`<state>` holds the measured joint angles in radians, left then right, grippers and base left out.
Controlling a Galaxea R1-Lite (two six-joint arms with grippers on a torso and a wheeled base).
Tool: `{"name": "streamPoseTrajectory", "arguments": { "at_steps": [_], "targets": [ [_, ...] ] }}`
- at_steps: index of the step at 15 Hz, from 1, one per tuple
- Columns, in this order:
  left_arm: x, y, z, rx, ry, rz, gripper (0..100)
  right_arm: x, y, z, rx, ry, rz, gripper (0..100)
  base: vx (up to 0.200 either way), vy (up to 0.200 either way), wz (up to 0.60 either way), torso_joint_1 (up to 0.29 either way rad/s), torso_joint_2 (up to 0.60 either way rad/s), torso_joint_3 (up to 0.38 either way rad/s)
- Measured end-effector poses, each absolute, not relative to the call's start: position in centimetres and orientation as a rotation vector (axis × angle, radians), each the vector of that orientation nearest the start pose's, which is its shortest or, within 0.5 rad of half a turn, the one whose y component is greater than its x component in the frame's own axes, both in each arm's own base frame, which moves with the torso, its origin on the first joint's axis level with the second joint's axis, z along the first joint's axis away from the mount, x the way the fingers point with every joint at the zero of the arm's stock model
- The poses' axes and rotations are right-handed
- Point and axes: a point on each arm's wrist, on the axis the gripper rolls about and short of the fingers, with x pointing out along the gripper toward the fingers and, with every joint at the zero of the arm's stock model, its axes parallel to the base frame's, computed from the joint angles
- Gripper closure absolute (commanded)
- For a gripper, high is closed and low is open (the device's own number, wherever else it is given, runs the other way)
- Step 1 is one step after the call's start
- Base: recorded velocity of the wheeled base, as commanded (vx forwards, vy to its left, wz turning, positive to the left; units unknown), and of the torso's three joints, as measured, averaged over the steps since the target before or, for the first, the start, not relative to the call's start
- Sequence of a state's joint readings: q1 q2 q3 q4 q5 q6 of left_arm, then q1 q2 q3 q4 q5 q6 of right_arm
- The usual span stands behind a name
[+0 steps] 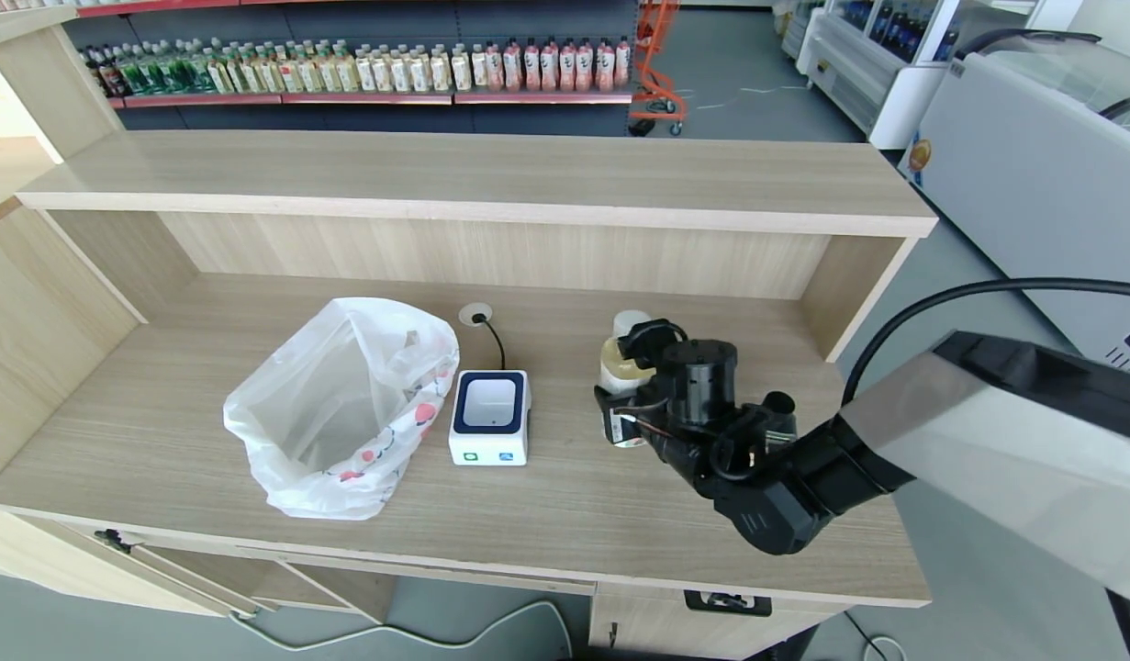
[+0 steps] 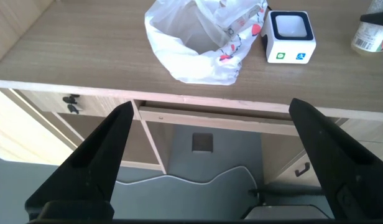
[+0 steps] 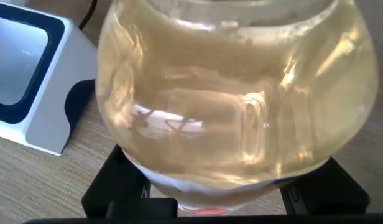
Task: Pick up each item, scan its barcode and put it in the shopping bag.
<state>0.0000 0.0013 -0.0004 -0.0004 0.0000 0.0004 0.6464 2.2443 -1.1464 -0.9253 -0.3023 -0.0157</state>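
Counter [image 1: 565,500] w/ bottle [image 3: 235,106] in R tool [image 1: 629,413]

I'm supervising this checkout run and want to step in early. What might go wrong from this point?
1. The right gripper clamps a smooth, rounded bottle full of liquid; it may slip or tilt when lifted.
2. The scanner stands close beside the bottle, so a low sweep across could knock it.
3. The shopping bag is limp plastic with a sagging mouth; the bottle might catch its rim or tip it over.
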Motion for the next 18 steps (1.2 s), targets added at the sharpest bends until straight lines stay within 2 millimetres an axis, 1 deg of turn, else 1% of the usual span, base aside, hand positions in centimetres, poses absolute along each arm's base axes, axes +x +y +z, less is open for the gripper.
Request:
{"name": "streamPoseTrajectory", "arguments": {
  "at_steps": [2,3,5,6,7,9,10,12,14,16,18],
  "targets": [
    [-2.3,0.0,7.6,0.001,0.0,0.0,0,34.2,24.8,13.0,-0.002,0.126,0.403,100,0.0,0.0,0.0,0.0,0.0,0.0],
    [-2.3,0.0,7.6,0.0,0.0,0.0,0,33.6,24.1,14.7,0.035,0.123,0.44,100,0.0,0.0,0.0,0.0,0.0,0.0],
    [-2.3,0.0,7.6,0.001,0.0,0.0,0,32.0,21.8,18.5,0.111,0.133,0.557,100,0.0,0.0,0.0,0.0,0.0,0.0],
    [-2.3,0.0,7.6,0.001,0.0,0.0,0,30.8,20.4,20.4,0.144,0.142,0.629,100,0.0,0.0,0.0,0.0,0.0,0.0],
    [-2.3,0.0,7.6,0.001,0.0,0.0,0,29.1,18.8,22.3,0.174,0.158,0.713,100,0.0,0.0,0.0,0.0,0.0,0.0],
    [-2.3,0.0,7.6,0.0,0.0,0.0,0,25.3,15.9,25.2,0.228,0.2,0.883,100,0.0,0.0,0.0,0.0,0.0,0.0],
    [-2.3,0.0,7.6,0.001,0.0,0.0,0,23.0,14.5,26.3,0.261,0.238,0.976,100,0.0,0.0,0.0,0.0,0.0,0.0],
    [-2.3,0.0,7.6,0.001,0.0,0.0,0,19.1,12.5,27.4,0.309,0.354,1.142,100,0.0,0.0,0.0,0.0,0.0,0.0],
    [-2.3,0.0,7.6,0.001,0.001,0.0,0,15.8,11.1,28.4,0.328,0.389,1.249,100,0.0,0.0,0.0,0.0,0.0,0.0],
    [-2.3,0.0,7.6,0.001,0.001,0.0,0,13.9,10.2,29.0,0.328,0.393,1.302,100,0.0,0.0,0.0,0.0,0.0,0.0],
    [-2.3,0.0,7.6,0.0,0.001,0.0,0,12.7,9.8,29.3,0.334,0.405,1.36,100,0.0,0.0,0.0,0.0,0.0,0.0]
  ]
}}
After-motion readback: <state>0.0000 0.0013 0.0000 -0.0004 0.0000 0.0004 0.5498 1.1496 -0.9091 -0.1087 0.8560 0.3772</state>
